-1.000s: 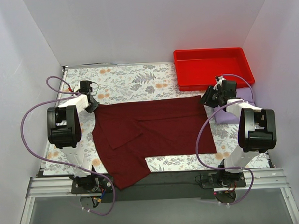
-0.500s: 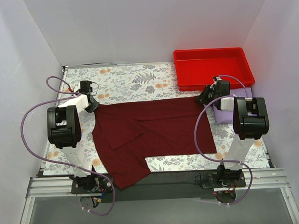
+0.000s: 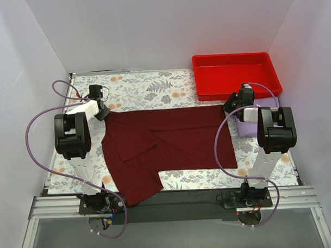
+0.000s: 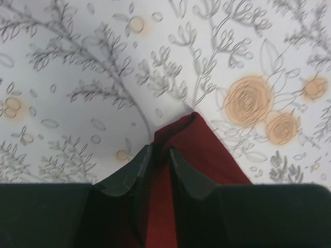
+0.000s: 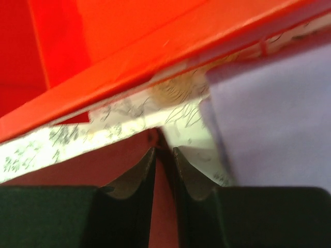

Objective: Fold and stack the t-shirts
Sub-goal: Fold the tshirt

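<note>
The dark maroon t-shirt (image 3: 166,146) lies spread across the floral table, one sleeve hanging toward the near edge. My left gripper (image 3: 103,111) is shut on its far left corner; in the left wrist view the jaws (image 4: 160,151) pinch a fold of maroon cloth (image 4: 199,147). My right gripper (image 3: 230,106) is shut on the far right corner; in the right wrist view the jaws (image 5: 164,151) hold maroon cloth (image 5: 103,157). The pale lavender t-shirt (image 3: 247,124) lies at the right, mostly hidden under my right arm, and shows in the right wrist view (image 5: 279,113).
A bright red plastic tray (image 3: 235,73) stands at the back right, close behind my right gripper; its rim fills the top of the right wrist view (image 5: 155,46). The floral tablecloth (image 3: 148,89) shows bare behind the shirt. White walls enclose three sides.
Both grippers have moved away from me with the shirt's far corners, pulling its far edge straighter and farther back. The right gripper has come down a little.
</note>
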You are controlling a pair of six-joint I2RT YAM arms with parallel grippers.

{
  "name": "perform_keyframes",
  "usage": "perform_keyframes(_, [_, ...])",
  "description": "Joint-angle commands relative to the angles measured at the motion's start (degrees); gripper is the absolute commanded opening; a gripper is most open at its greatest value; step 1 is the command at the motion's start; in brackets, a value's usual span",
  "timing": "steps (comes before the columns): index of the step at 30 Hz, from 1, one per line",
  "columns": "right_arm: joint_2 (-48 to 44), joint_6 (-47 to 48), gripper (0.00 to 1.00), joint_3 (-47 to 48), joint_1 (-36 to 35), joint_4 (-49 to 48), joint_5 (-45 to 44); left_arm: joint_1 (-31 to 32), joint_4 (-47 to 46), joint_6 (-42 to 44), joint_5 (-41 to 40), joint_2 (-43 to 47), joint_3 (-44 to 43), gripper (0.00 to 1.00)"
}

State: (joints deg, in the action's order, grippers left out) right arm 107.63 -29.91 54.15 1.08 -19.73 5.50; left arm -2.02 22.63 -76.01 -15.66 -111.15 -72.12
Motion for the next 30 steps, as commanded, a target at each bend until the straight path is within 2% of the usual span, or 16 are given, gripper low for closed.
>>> perform_keyframes(1, [2.67, 0.64, 0.25, 2.8, 0.59, 0.04, -4.18, -0.35, 0.83, -0.19, -0.16, -4.07, -4.07, 0.19])
perform_keyframes(5, [1.0, 2.74, 0.27, 3.42, 0.5, 0.21, -2.86, -0.18, 2.5, -0.28, 0.63, -5.83, -7.86, 0.29])
perform_keyframes(8, [-2.6, 4.94, 0.29, 2.37, 0.5, 1.27, -0.93, -0.18, 2.77, -0.46, 0.63, -3.38, -7.6, 0.39])
perform_keyframes(10, [-5.84, 5.65, 0.32, 1.4, 0.5, 2.67, 1.0, -0.18, 2.94, -0.37, 0.54, -0.04, -6.47, 0.5])
perform_keyframes(13, [-10.68, 6.62, 0.35, 0.0, 0.41, 5.92, 4.25, -0.18, 4.17, 0.07, 0.11, 5.83, -4.88, 0.58])
perform_keyframes(18, [-18.5, 9.16, 0.4, -2.03, -0.99, 16.53, 8.12, 0.79, 11.18, -0.54, -1.56, 16.48, 0.21, 0.62])
perform_keyframes(21, [-23.95, 11.27, 0.41, -4.83, -4.94, 22.52, 7.95, 1.23, 17.24, -1.42, -0.6, 23.07, 4.86, 0.66])
perform_keyframes(23, [-29.22, 12.33, 0.42, -7.82, -7.74, 24.99, 6.29, 4.21, 19.2, -1.51, 0.89, 26.24, 8.73, 0.81])
perform_keyframes(27, [-37.75, 13.3, 0.47, -14.15, -12.67, 28.68, 2.25, 5.98, 22.01, -3.26, 4.06, 36.68, 19.54, 0.81])
perform_keyframes(29, [-41.0, 13.56, 0.48, -15.21, -15.3, 31.05, 1.8, 6.5, 22.63, -6.76, 3.45, 39.77, 24.73, 0.78])
perform_keyframes(30, [-42.49, 13.74, 0.48, -16.09, -15.93, 31.59, 2.15, 6.59, 24.11, -8.44, 2.83, 42.05, 25.7, 0.73])
